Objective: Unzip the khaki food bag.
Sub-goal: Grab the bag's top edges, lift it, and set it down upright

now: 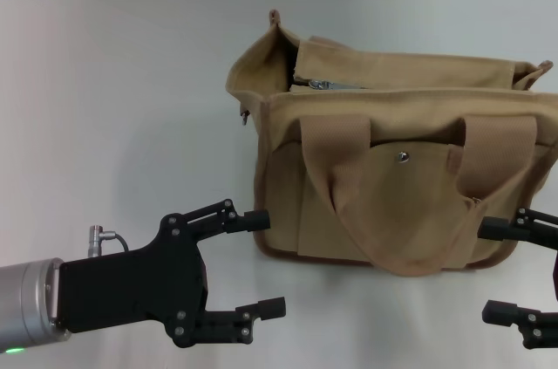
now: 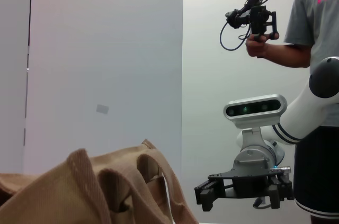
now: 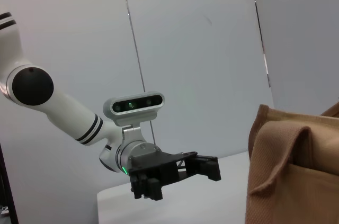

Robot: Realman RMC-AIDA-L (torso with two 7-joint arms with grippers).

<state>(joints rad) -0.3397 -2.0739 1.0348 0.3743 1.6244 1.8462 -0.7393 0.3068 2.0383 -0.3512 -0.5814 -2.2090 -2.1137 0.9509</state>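
Note:
The khaki food bag [image 1: 392, 160] stands on the white table [image 1: 113, 107], a boxy tan canvas bag with two wide handles, a front pocket with a metal snap [image 1: 403, 157] and a silver zipper [image 1: 319, 85] along the top, its pull near the left end. My left gripper [image 1: 266, 263] is open, low at the front left, just left of the bag's lower corner. My right gripper [image 1: 493, 269] is open at the front right, beside the bag's right lower corner. The bag also shows in the left wrist view [image 2: 95, 192] and the right wrist view [image 3: 291, 171].
A person [image 2: 312, 49] stands beyond the table holding a hand-held device [image 2: 257, 17]. The left wrist view shows my right gripper [image 2: 212, 195] across the table; the right wrist view shows my left gripper [image 3: 209, 168].

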